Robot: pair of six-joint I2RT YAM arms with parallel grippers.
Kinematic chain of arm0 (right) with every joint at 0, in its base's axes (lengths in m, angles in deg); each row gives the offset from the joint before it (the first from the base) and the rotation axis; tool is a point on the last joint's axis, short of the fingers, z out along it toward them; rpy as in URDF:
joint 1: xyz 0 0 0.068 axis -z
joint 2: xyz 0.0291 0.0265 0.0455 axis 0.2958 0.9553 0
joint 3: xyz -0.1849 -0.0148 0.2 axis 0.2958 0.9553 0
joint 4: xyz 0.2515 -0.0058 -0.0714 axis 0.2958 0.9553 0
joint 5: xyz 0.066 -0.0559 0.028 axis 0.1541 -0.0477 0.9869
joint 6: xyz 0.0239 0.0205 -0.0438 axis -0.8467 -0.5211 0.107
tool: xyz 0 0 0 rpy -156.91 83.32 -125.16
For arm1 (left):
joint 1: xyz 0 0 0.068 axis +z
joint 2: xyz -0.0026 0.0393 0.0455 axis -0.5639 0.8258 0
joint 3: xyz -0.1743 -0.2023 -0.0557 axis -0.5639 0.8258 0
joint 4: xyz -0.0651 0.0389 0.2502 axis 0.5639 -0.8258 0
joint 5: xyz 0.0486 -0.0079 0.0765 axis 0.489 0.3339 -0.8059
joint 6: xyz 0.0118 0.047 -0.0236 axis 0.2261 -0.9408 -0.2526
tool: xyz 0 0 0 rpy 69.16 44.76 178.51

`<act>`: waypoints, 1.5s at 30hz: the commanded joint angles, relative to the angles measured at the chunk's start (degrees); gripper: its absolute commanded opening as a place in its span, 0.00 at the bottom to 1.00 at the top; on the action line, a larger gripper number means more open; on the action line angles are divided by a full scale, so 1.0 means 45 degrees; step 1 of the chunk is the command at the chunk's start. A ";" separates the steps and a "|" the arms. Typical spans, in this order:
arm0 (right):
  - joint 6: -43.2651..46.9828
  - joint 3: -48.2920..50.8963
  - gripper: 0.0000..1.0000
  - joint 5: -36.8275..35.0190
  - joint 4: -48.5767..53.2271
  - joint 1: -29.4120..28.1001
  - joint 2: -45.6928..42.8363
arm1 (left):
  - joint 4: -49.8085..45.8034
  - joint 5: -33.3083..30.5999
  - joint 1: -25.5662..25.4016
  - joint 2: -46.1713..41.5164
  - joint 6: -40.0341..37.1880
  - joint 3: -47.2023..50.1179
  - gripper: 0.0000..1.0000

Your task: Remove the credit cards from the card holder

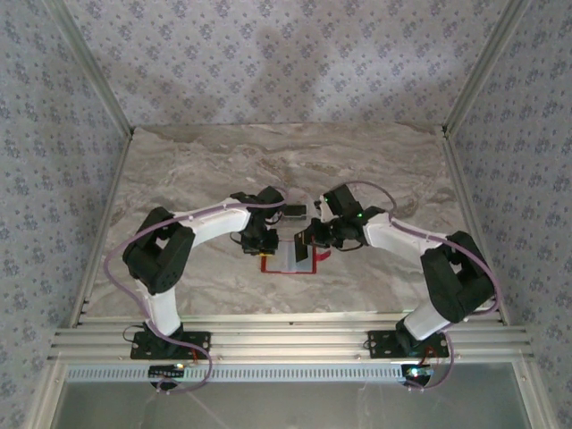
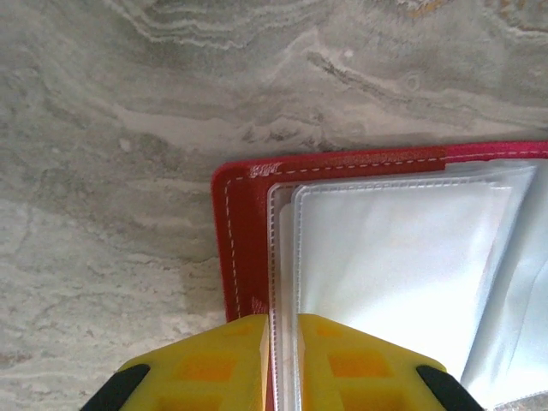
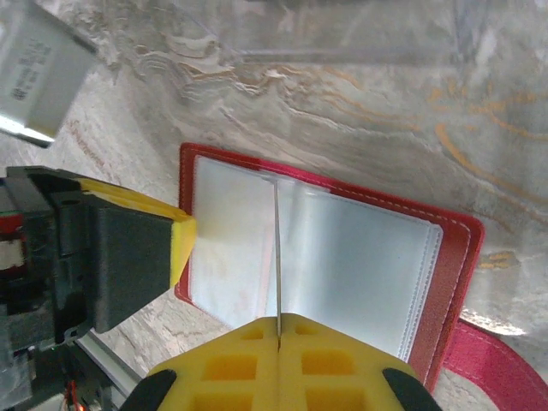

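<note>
The red card holder (image 1: 288, 263) lies open on the marble table, its pale clear pockets (image 3: 360, 265) facing up and its red snap tab (image 3: 492, 353) trailing off one side. My right gripper (image 3: 279, 318) is shut on a thin credit card (image 3: 278, 248), seen edge-on and standing upright over the pockets. From above, this card (image 1: 301, 246) looks dark. My left gripper (image 2: 282, 321) is opening over the pocket edges (image 2: 287, 257) at the holder's (image 2: 244, 240) red border. Its yellow pad (image 3: 178, 244) also reaches in from the left in the right wrist view.
A small black boxy object (image 1: 295, 213) sits just behind the holder, and it also appears in the right wrist view (image 3: 38, 77). A faint clear plastic rectangle (image 3: 342, 30) lies on the table beyond. Patterned walls enclose the table (image 1: 197, 170).
</note>
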State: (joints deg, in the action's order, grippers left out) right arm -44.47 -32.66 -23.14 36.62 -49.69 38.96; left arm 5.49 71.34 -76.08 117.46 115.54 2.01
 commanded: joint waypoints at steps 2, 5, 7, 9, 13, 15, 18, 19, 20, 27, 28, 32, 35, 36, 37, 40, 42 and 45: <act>0.2464 -0.1141 0.00 -0.0421 0.1632 0.0041 -0.0348 | -0.0409 -0.0121 0.0007 -0.0817 0.0141 -0.0326 0.18; 0.4519 -0.1900 0.00 -0.0703 0.2484 -0.0029 -0.0280 | -0.0195 -0.0136 0.0142 -0.1289 0.0288 -0.0141 0.18; 0.6036 -0.2368 0.00 -0.0866 0.2970 -0.0027 -0.0197 | 0.0018 -0.0155 0.0341 -0.1648 0.0410 0.0159 0.18; 0.7989 -0.2670 0.02 -0.0789 0.3232 -0.0036 -0.0057 | 0.0292 -0.0118 0.0566 -0.2018 0.0513 0.0557 0.19; 1.2236 -0.3473 0.03 -0.1409 0.4088 -0.0520 0.0513 | 0.0554 -0.0120 0.1032 -0.2771 0.0468 0.1324 0.19; 1.3746 -0.4564 0.00 -0.1476 0.5373 -0.0534 0.1091 | 0.0552 -0.0136 0.1277 -0.3016 0.0420 0.1629 0.19; 1.5774 -0.6066 0.00 -0.2167 0.6810 -0.0495 0.2140 | 0.1061 -0.0001 0.1704 -0.3343 0.0348 0.2147 0.19; 1.6202 -0.6518 0.00 -0.2418 0.7099 -0.0495 0.2464 | 0.1151 0.0109 0.1820 -0.3460 0.0305 0.2302 0.19; 1.6424 -0.6880 0.00 -0.2790 0.7288 -0.0509 0.2752 | 0.1226 0.0190 0.1892 -0.3555 0.0268 0.2433 0.19; 1.8772 -0.9370 0.00 -0.3663 0.8745 -0.0610 0.4518 | 0.1427 0.0369 0.2169 -0.3864 0.0196 0.2984 0.19; 1.8983 -0.9753 0.00 -0.3855 0.8866 -0.0609 0.4752 | 0.1462 0.0428 0.2186 -0.3894 0.0174 0.3043 0.19; 1.9667 -1.1205 0.00 -0.4204 0.9611 -0.0665 0.5634 | 0.1455 0.0482 0.2177 -0.3980 0.0149 0.3152 0.19; 2.0000 -1.2169 0.00 -0.4369 1.0022 -0.0707 0.6260 | 0.1478 0.0462 0.2197 -0.4096 0.0195 0.3242 0.20; 2.0041 -1.2526 0.00 -0.4406 1.0172 -0.0727 0.6476 | 0.1472 0.0455 0.2195 -0.4112 0.0202 0.3271 0.19; 2.0087 -1.2868 0.00 -0.4382 1.0325 -0.0746 0.6679 | 0.1477 0.0453 0.2227 -0.4125 0.0195 0.3289 0.19; 2.0185 -1.3578 0.00 -0.4398 1.0503 -0.0815 0.7169 | 0.1472 0.0434 0.2247 -0.4126 0.0204 0.3309 0.19; 2.0223 -1.3946 0.00 -0.4413 1.0586 -0.0863 0.7457 | 0.1472 0.0444 0.2260 -0.4120 0.0203 0.3310 0.19; 2.0279 -1.4422 0.00 -0.4251 1.0840 -0.0906 0.7872 | 0.1468 0.0450 0.2271 -0.4146 0.0183 0.3305 0.19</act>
State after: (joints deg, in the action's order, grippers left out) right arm 43.08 -94.80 -42.07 81.03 -53.37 72.44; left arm 12.12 72.89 -66.21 100.67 116.98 16.79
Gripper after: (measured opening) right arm 0.054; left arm 0.194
